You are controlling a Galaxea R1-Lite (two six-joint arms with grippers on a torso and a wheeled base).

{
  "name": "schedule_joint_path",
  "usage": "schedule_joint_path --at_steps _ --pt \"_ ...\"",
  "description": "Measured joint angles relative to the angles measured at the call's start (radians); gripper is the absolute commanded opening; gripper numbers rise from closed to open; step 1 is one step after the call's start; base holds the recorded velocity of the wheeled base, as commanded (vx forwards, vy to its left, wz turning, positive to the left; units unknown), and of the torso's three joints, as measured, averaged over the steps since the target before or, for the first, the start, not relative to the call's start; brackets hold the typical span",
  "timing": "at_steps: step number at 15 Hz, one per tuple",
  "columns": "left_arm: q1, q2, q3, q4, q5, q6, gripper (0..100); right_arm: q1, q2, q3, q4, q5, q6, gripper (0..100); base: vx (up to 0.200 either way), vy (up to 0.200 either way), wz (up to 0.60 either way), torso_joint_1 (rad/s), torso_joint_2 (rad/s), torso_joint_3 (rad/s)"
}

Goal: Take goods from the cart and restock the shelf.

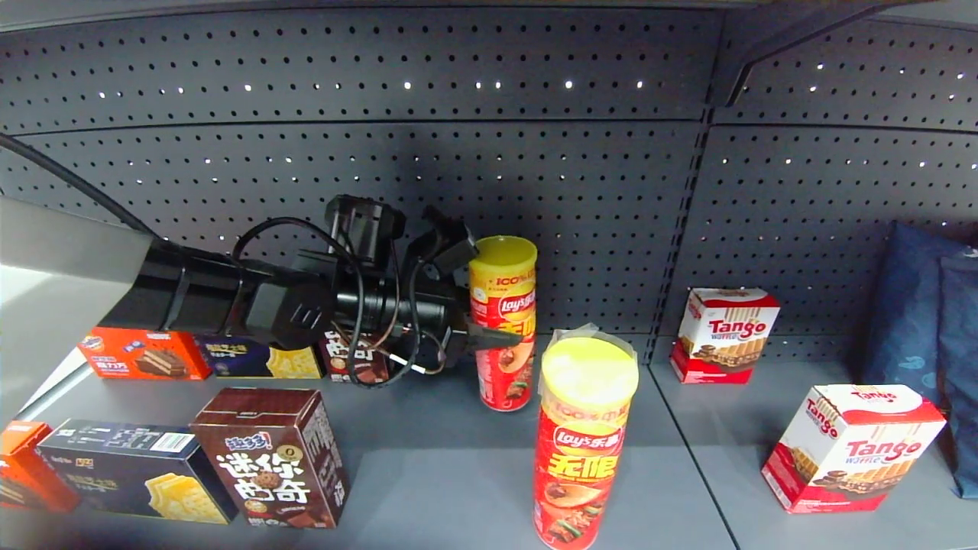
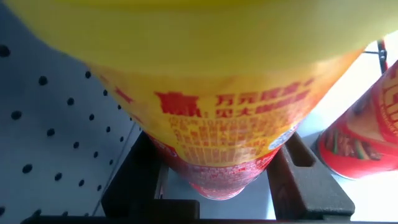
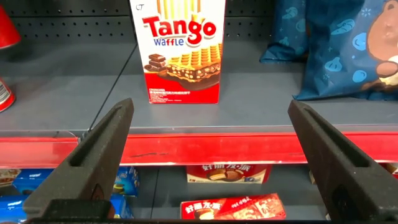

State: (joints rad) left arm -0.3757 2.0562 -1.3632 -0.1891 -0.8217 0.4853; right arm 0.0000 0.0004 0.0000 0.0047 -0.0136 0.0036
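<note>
A red chip can with a yellow lid stands upright near the back of the grey shelf. My left gripper comes in from the left at mid-height and is shut on this can. In the left wrist view the can sits between the two black fingers, touching both. A second, identical can stands in front and slightly right, also seen as a red can. My right gripper is open and holds nothing, in front of the shelf's red edge strip.
Cookie boxes line the shelf's left side, front and back. Two red-and-white waffle boxes stand on the right bay, one being the box. Blue snack bags fill the far right. Perforated back panel is close behind the held can.
</note>
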Motion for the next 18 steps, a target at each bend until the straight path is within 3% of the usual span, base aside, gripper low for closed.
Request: schedule_joint_path --at_steps 3,9,12,18 --pt "0.001 0.026 -0.017 0.003 -0.043 0.018 0 0.0 0.0 0.0 0.0 0.0 0.0 100 0.0 0.0 0.0 0.0 0.0 0.0" --pt "0.001 0.059 -0.025 0.003 -0.044 0.024 0 0.0 0.0 0.0 0.0 0.0 0.0 100 0.0 0.0 0.0 0.0 0.0 0.0" --pt "0.002 0.076 -0.026 0.003 -0.043 0.061 0 0.0 0.0 0.0 0.0 0.0 0.0 100 0.0 0.0 0.0 0.0 0.0 0.0" --pt "0.002 0.113 -0.064 0.005 -0.042 0.063 0 0.0 0.0 0.0 0.0 0.0 0.0 100 0.0 0.0 0.0 0.0 0.0 0.0"
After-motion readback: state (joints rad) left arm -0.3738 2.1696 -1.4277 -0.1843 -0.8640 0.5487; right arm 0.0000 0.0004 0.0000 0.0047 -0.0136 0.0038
